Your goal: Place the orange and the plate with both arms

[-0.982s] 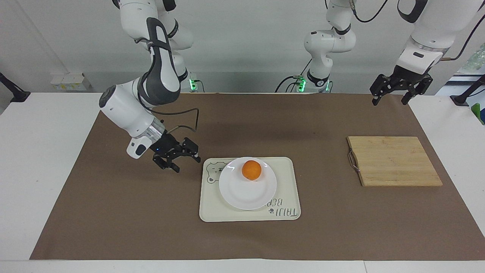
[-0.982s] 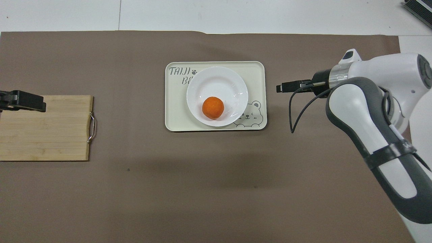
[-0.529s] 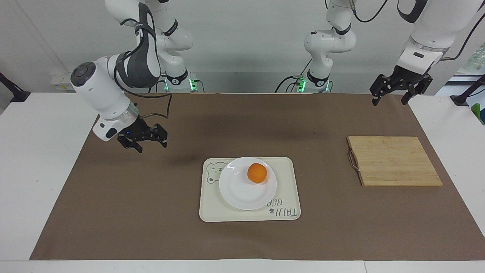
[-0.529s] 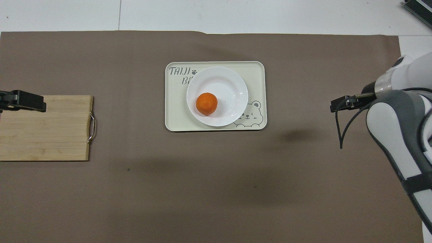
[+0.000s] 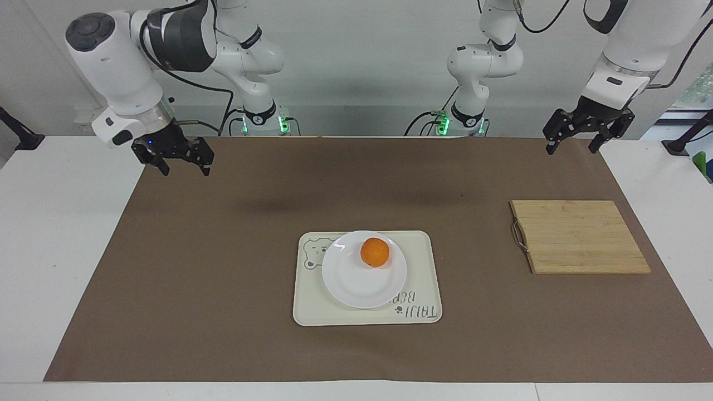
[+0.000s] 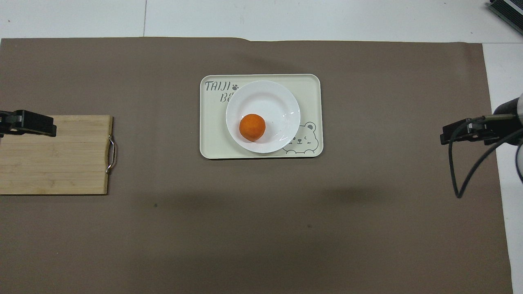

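Note:
The orange (image 5: 374,252) lies on the white plate (image 5: 356,285), on the part of it nearer to the robots. The plate sits on a cream tray at the middle of the mat. The orange (image 6: 252,127) and plate (image 6: 271,96) also show in the overhead view. My right gripper (image 5: 185,169) is open and empty, raised over the mat's edge at the right arm's end, well apart from the plate; it also shows in the overhead view (image 6: 445,136). My left gripper (image 5: 572,149) is open and empty, waiting raised over the left arm's end of the mat, also seen in the overhead view (image 6: 49,128).
The cream tray (image 5: 426,248) with a bear drawing holds the plate. A wooden cutting board (image 5: 579,236) with a metal handle lies toward the left arm's end. A brown mat (image 5: 223,278) covers the white table.
My right gripper has drawn back from beside the tray, rising toward the right arm's end of the mat. The orange has rolled a little on the plate. The left arm has not moved.

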{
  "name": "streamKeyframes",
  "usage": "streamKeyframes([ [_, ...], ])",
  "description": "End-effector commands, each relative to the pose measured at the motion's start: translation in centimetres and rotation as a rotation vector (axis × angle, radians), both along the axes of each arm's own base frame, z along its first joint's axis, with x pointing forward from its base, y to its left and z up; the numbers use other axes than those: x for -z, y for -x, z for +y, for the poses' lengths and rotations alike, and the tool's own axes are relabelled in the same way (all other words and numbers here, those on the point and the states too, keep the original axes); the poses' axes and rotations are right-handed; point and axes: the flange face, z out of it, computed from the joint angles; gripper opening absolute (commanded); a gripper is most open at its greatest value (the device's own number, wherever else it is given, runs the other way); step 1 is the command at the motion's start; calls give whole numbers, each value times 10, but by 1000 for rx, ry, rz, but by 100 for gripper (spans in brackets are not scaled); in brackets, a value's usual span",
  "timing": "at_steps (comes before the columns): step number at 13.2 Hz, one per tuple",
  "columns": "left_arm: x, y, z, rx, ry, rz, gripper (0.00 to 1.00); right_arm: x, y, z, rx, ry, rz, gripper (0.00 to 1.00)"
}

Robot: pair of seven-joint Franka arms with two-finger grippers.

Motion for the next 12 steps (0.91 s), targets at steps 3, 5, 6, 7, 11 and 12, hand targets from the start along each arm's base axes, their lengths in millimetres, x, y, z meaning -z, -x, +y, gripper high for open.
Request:
streamKeyframes([
  [3, -7, 3, 1, -6, 7, 5, 100, 1, 4, 0, 19, 23, 12, 100],
  [5, -4, 8, 0, -6, 5, 40, 100, 1, 3, 0, 15, 24, 10, 100],
  [6, -5, 10, 0, -6, 4, 43, 100, 1, 3, -1, 15, 24, 9, 100],
  [7, -5, 12, 1, -7, 4, 52, 100, 0, 1, -1, 14, 24, -8, 100],
  [11, -5, 12, 1, -10, 4, 52, 100, 0, 1, -1, 17, 23, -10, 100],
  [12, -5, 12, 1, -10, 4, 52, 100, 0, 1, -1, 18, 23, -11, 100],
])
